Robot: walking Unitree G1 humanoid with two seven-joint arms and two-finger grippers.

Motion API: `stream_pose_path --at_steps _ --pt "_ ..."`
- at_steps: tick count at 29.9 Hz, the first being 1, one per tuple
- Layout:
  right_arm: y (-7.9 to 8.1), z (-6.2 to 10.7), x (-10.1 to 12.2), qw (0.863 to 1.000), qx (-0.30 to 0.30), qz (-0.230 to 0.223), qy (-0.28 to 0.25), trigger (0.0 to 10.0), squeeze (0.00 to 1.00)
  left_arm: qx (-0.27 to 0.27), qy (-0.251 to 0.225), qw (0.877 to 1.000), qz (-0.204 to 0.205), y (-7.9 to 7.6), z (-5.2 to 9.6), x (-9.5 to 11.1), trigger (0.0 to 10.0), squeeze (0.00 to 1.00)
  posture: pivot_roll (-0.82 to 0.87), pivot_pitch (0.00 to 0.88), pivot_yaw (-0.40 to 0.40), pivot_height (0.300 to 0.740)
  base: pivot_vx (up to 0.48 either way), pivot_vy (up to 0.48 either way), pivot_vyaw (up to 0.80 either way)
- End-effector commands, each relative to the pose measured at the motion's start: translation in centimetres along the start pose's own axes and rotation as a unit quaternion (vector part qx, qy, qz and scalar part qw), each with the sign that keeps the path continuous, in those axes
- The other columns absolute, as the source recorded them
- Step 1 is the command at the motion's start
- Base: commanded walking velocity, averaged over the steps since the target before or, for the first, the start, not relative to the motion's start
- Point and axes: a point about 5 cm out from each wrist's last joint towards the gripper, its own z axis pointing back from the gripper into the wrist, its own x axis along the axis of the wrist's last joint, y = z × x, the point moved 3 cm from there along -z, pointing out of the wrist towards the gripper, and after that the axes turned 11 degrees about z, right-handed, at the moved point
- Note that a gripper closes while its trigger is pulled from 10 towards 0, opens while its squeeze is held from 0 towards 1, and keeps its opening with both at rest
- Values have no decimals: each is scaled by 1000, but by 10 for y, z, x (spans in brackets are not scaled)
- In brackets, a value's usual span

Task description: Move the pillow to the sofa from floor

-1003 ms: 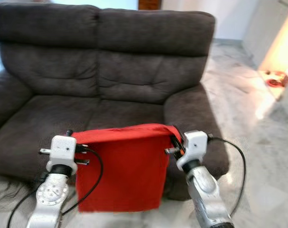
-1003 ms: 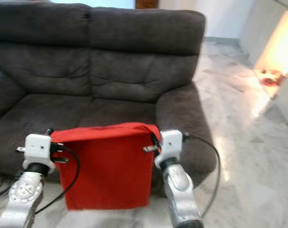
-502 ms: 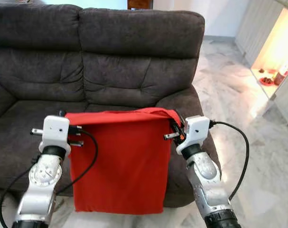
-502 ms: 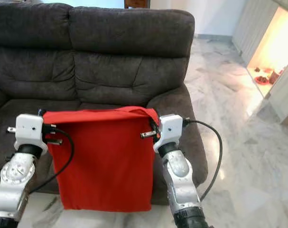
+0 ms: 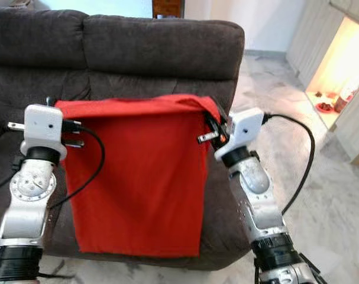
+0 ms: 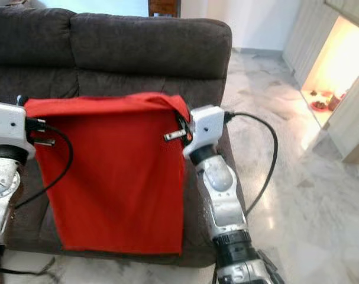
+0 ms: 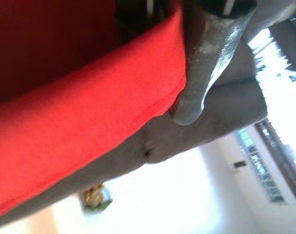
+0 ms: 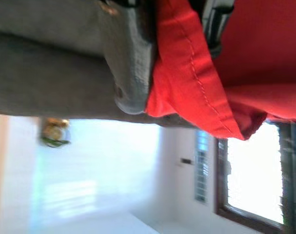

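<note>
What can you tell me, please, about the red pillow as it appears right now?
The red pillow is a plain, limp-looking fabric square with stitched seams, hanging upright in front of the dark grey sofa. Its top edge is pinched at both upper corners: the left pincer on one, the right pincer on the other, where the cloth bunches. Its lower edge hangs free, level with the seat front.

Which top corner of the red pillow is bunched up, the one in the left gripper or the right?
The right gripper's corner: the red pillow folds into a hump there, while the left gripper's corner lies flat.
</note>
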Motion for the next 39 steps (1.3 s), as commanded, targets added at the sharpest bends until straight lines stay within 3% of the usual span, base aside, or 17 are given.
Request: stream_pose_path --at_steps 1,4,10,21,30,35,39 --pt "-28 0 20 998 -50 5 -46 10000 0 43 -26 999 -3 20 -3 15 10000 0 112 59 11 740 307 0 0" --pt "-21 -4 27 998 -31 -3 -59 10000 0 47 -32 998 -4 22 -4 19 10000 0 117 59 9 740 303 0 0" --pt "-8 -2 20 999 -4 -7 -50 10000 0 47 -29 998 -9 23 -4 18 10000 0 125 68 10 740 301 0 0" --pt "-1 -8 40 995 19 -25 -99 10000 0 58 -36 998 -16 30 -6 24 10000 0 130 80 9 740 302 0 0" --pt "3 -5 37 995 29 -25 -94 10000 0 57 -27 998 -12 28 -2 17 10000 0 122 62 2 740 303 0 0" --pt "6 -1 21 997 35 -26 -65 10000 0 53 -14 998 -11 26 0 10 10000 0 128 67 0 740 290 0 0" --pt "7 12 -21 999 37 -22 23 10000 0 -13 64 998 -17 8 8 -22 10000 0 132 72 -2 740 0 0 0"
